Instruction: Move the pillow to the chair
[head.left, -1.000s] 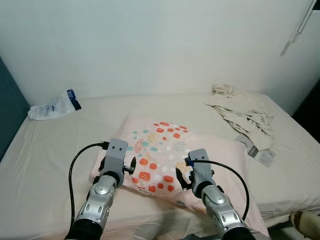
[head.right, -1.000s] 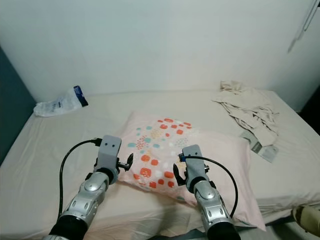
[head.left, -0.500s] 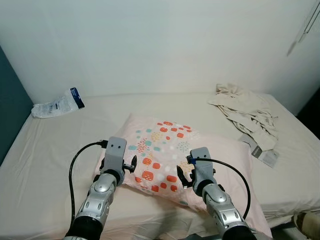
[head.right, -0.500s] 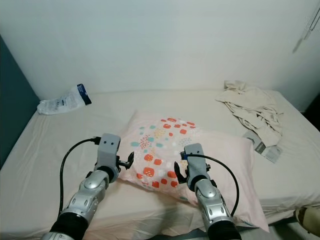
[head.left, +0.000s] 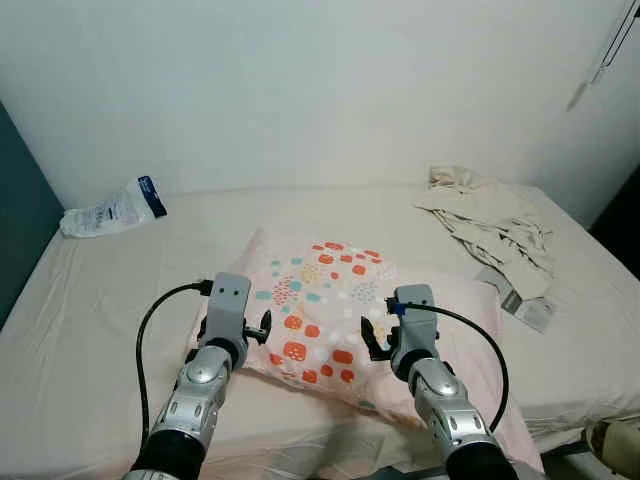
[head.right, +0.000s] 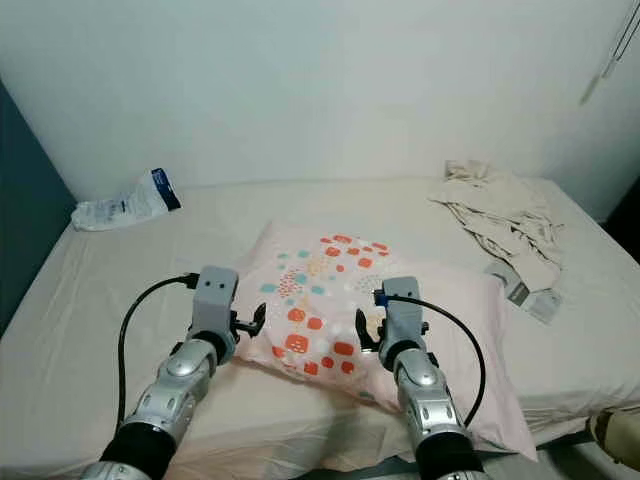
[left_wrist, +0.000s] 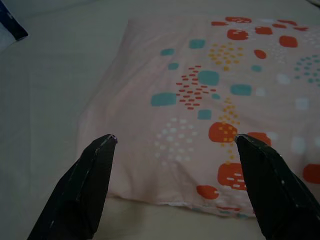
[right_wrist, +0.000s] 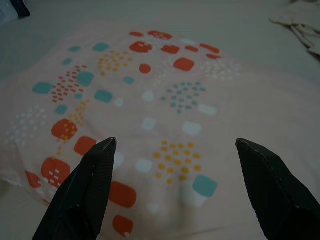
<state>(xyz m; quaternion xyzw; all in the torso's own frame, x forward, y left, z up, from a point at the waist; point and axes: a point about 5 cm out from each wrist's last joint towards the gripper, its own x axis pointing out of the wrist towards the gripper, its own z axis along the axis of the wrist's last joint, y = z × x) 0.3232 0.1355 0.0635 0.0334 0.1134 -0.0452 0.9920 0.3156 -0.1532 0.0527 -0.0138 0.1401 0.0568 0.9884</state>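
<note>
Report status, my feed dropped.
Left gripper open, right gripper open, both over the pink pillow with coloured squares. Pillow flat on bed, ungrasped. Crumpled beige cloth lies apart.

A bed (head.left: 120, 300) with a cream sheet, and four things on it
A pink pillow (head.left: 330, 300) with red, teal and yellow marks lies flat near the middle of the bed. At the far left corner, close to the wall, there is a plastic packet (head.left: 110, 210) in white and blue. On the far right side a crumpled beige cloth (head.left: 490, 225) is spread, and a small grey piece (head.left: 530, 312) lies just beside it, near the right edge
</note>
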